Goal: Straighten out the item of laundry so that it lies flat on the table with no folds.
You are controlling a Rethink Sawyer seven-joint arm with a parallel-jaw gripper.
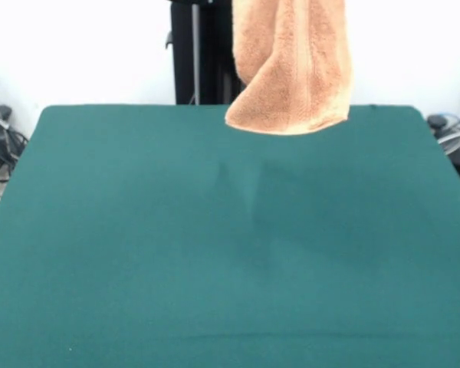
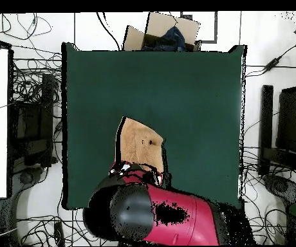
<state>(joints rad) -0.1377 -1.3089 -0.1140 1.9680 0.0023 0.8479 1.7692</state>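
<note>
The peach-orange towel [image 1: 291, 69] hangs in the air above the far half of the dark green table [image 1: 138, 245], doubled over lengthwise, its lowest corner well above the cloth. Its top runs out of the front view, where the gripper does not show. In the overhead view the towel [image 2: 141, 141] shows as a narrow folded shape under the end of the red and black arm [image 2: 170, 215]. The gripper [image 2: 136, 169] is at the towel's near end, shut on it and holding it up. The table [image 2: 189, 90] is bare around it.
The black pedestal [image 1: 195, 54] stands behind the table's far edge. A cardboard box [image 2: 166, 32] sits past the table's opposite edge in the overhead view. Cables and dark equipment [image 2: 35, 128] lie on the floor on both sides.
</note>
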